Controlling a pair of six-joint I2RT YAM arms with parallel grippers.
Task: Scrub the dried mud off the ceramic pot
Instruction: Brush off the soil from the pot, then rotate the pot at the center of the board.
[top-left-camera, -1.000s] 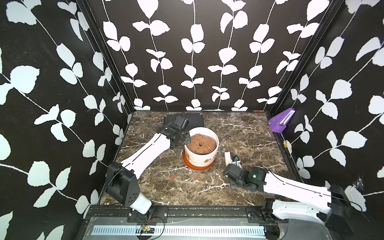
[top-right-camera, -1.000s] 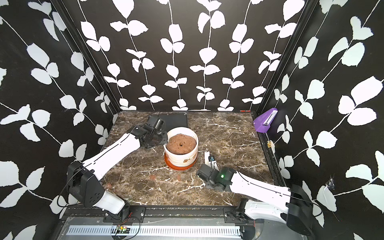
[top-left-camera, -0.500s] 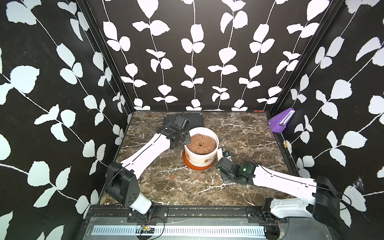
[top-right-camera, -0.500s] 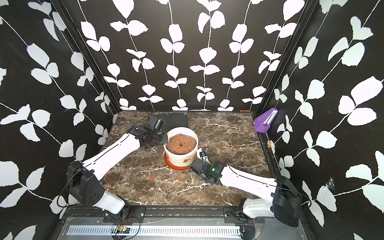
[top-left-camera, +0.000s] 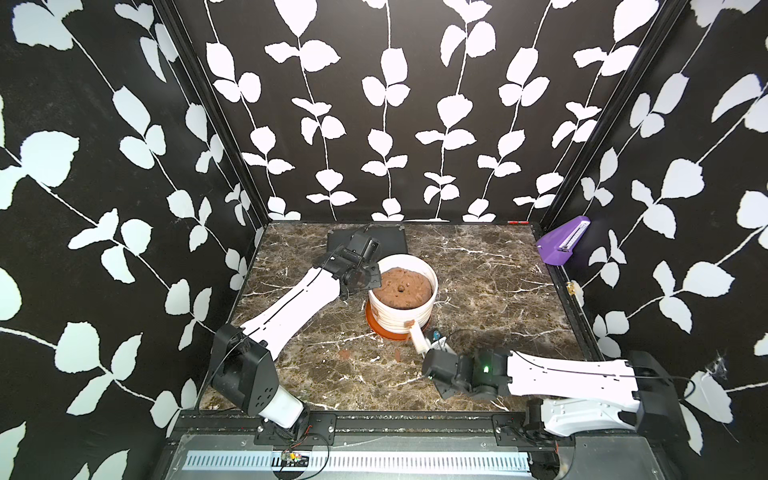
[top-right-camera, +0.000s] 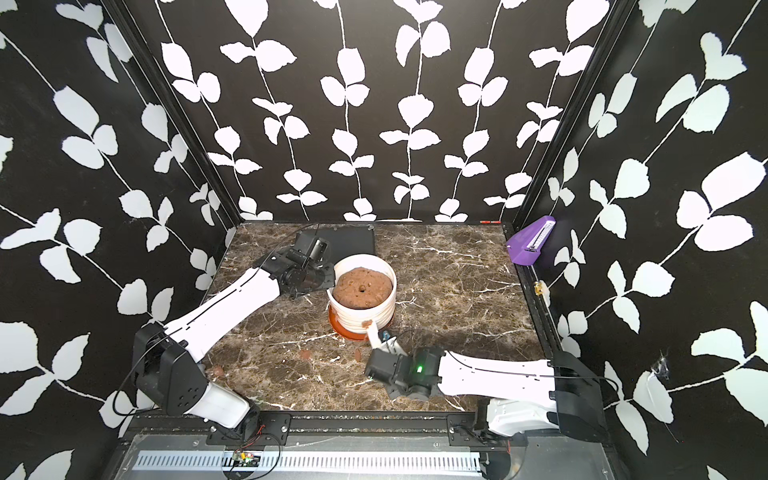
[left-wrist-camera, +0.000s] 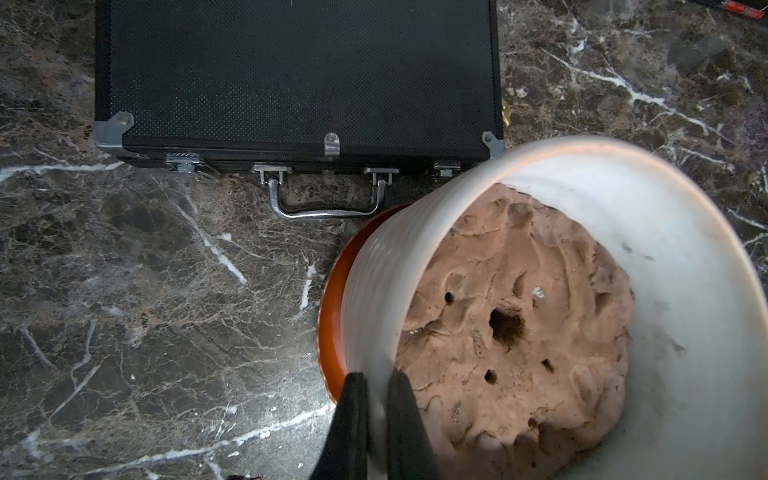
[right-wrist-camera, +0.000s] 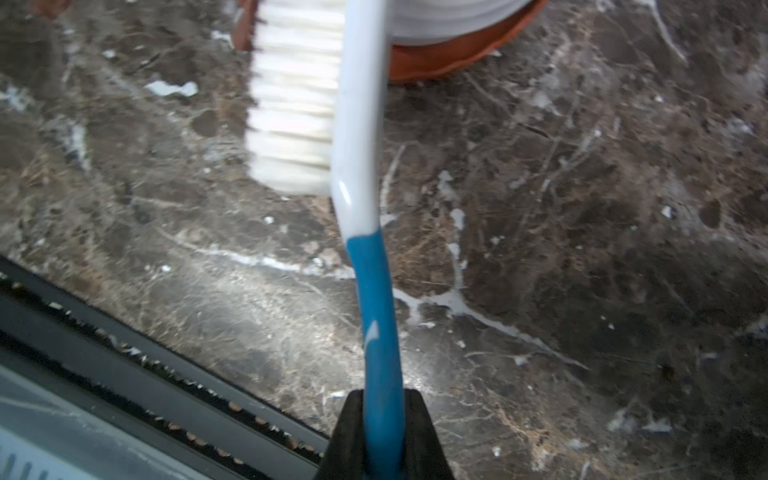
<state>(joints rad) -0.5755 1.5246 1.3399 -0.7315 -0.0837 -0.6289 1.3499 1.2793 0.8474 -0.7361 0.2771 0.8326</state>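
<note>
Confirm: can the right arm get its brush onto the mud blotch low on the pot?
Likely yes: the brush in the right tool ends right beside the mud blotch on the ceramic pot, with nothing between.

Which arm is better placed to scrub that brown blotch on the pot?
Right: the right jaws hold the brush, bristles next to the dried mud low on the ceramic pot; left jaws pinch its rim, steadying it.
</note>
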